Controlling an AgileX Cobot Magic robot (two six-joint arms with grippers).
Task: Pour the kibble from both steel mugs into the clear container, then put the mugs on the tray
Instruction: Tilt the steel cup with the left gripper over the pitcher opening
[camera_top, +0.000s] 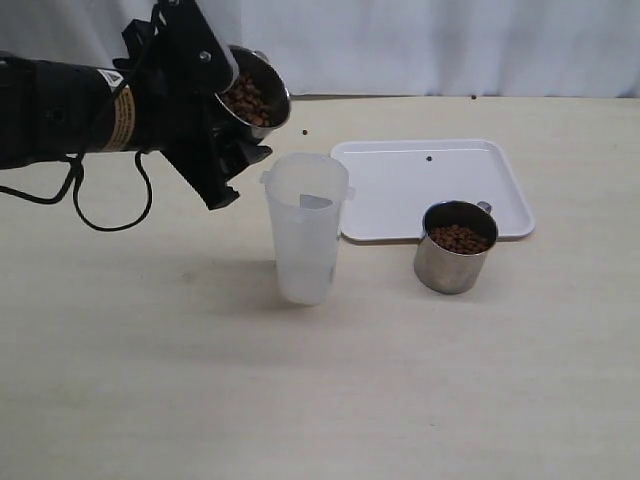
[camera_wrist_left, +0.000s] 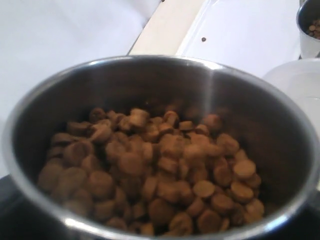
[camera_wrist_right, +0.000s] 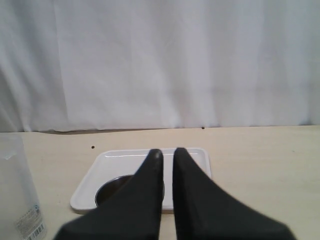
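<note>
The left gripper (camera_top: 230, 110) holds a tipped mug (camera_top: 283, 100) of kibble (camera_top: 248, 100) up by the clear container (camera_top: 305, 240). The right gripper (camera_wrist_right: 167, 152) is nearly closed, holding nothing.

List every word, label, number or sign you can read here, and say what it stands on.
Tan sticker on the left arm: print too small to read; a small triangle sign sits beside it.
Printed label low on the clear container: blurred, unreadable.
No legible text anywhere else.

No legible text or numbers anywhere.
</note>
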